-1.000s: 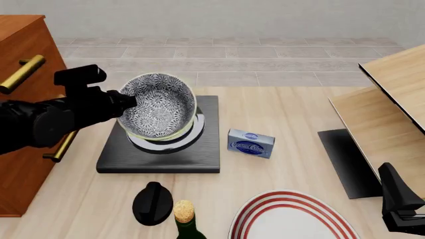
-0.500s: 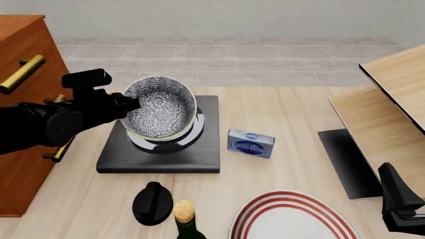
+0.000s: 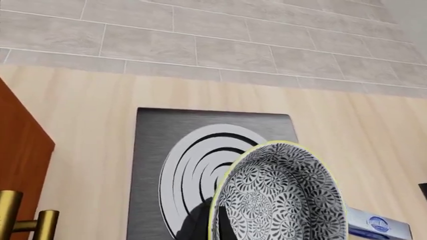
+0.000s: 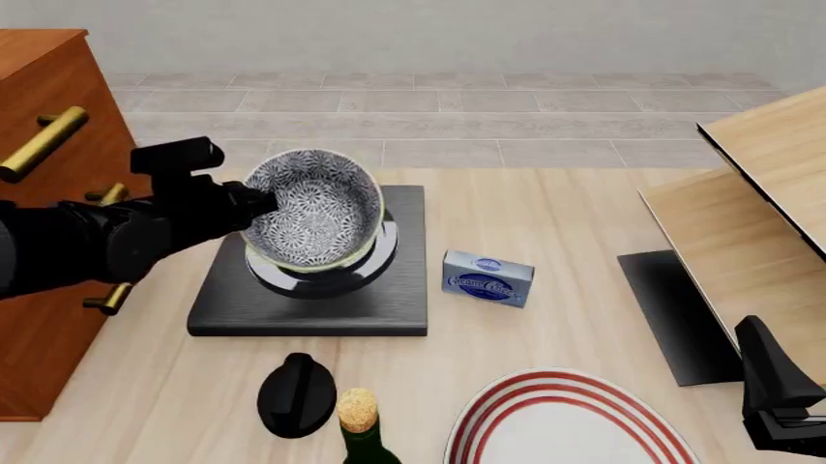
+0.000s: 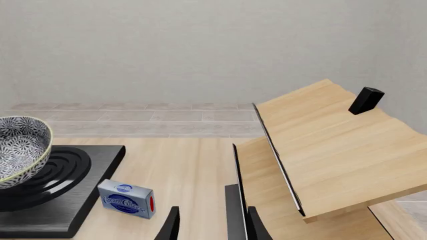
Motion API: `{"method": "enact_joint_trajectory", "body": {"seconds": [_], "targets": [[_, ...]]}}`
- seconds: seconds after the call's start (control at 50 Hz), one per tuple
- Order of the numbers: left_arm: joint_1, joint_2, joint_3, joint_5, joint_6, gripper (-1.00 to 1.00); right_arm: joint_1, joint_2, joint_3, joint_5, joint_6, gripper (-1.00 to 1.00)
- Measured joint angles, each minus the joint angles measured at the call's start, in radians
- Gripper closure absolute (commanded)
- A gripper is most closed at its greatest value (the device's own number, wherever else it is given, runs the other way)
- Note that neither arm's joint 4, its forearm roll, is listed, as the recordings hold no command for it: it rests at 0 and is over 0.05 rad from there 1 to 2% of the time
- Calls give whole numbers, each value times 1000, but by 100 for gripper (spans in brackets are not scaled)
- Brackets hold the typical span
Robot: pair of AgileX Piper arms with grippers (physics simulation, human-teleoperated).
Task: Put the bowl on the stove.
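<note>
holding one bowl (image 4: pixel 316 215) over one stove (image 4: pixel 309 304), left end effector (image 4: pixel 265 203).

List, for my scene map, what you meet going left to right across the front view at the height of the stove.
Wooden cabinet → left gripper → bowl above the stove → small blue box → thin black panel → wooden shelf unit.
</note>
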Motion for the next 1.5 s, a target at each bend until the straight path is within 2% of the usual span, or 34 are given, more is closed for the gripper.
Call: {"method": "enact_joint_trajectory", "body": {"seconds": [0.7, 0.72, 1.2, 1.5], "targets": [[21, 57, 1, -65, 20, 100, 0, 0, 0, 0, 0, -100], [23, 58, 0, -66, 23, -100, 0, 0, 0, 0, 0, -100], [23, 42, 11, -87, 70, -100, 0, 0, 0, 0, 0, -100], [20, -13, 25, -67, 94, -100, 0, 0, 0, 0, 0, -100]]}}
